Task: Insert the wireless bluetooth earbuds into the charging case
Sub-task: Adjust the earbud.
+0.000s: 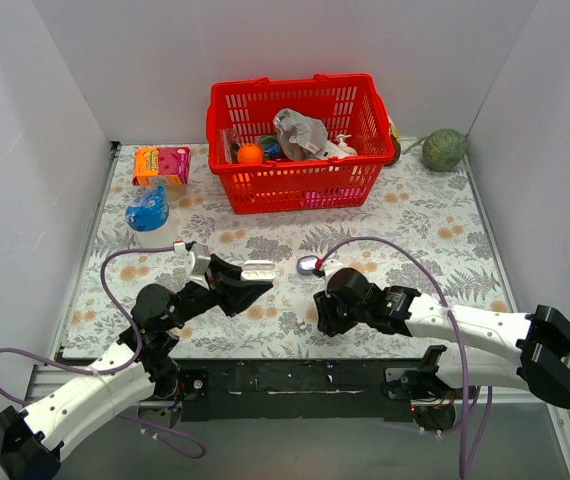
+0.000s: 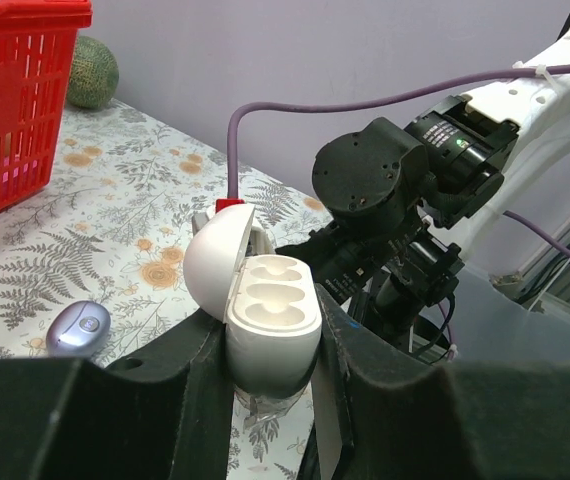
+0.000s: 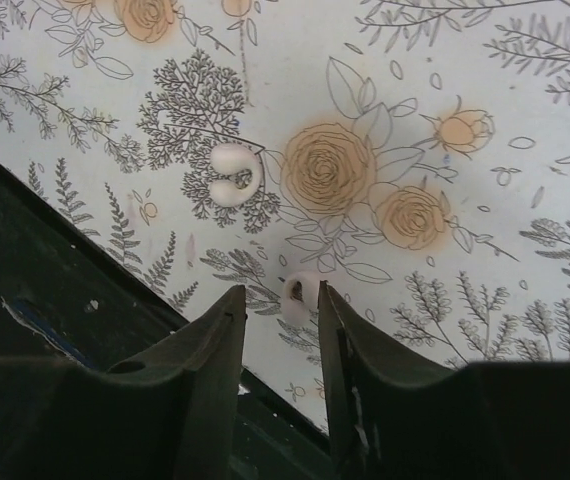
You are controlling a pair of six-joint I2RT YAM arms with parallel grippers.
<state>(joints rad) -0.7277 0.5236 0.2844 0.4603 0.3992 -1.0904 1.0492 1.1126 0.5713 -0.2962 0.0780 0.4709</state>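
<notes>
**Right pincer (image 3: 279, 308) poised over pale earbud (image 3: 300, 293) at the near edge**

Near edge of the worktop (image 1: 415, 250), about its middle: we see the right pincer pointing down. Its jaws stand a narrow way apart with nothing in them. The pale earbud lies on the flowered cloth straight ahead of the gap, just past the fingertips and a touch toward the right finger. It is too small for us to call its long axis; a dark spot shows on its left side. We judge a straight descent would bracket it, with a slight shift to centre it.

A little farther in and to the left, a second pale piece (image 3: 234, 173) lies well clear of the jaws.

Farther in, left of centre: the left pincer (image 2: 271, 352) is clamped on the white charging case (image 2: 270, 315). The lid is open and both wells are empty and face up.

To the right of that a purple-grey oval device lies flat on the cloth. A red basket (image 1: 300, 190) stands at the far edge.

The right arm is the nearer to the bud, and the left is occupied. We reckon the pick comes first, then a carry left to the wells.
</notes>
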